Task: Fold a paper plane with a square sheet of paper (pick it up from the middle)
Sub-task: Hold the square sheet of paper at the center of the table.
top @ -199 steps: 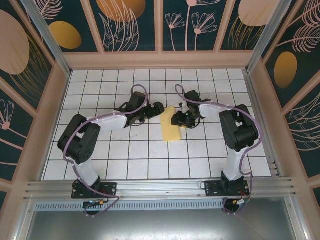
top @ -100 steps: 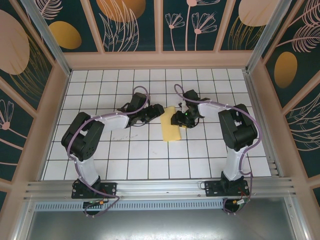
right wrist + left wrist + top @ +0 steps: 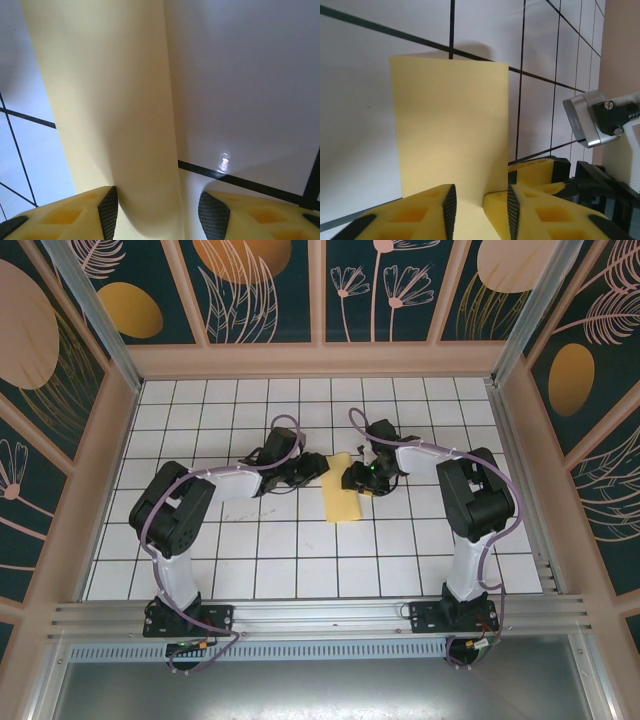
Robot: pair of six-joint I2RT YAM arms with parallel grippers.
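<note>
Lying folded to a rectangle on the middle of the table, the square sheet of paper had the left gripper narrowly spread above it, the right gripper wider around a lifted edge; pinching both layers squarely would probably serve best.

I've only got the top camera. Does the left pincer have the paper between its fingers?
Observer: No. On the left wrist view the paper lies below the left pincer's pads. A gap shows, so it is not clamped.
Operator: And the right pincer?
Observer: On the right wrist view the right pincer stands open, and the paper runs between its pads, close against one of them.
Operator: Is the paper flat there?
Observer: No, it looks bowed upward near that pad rather than lying flat on the tiles.
</note>
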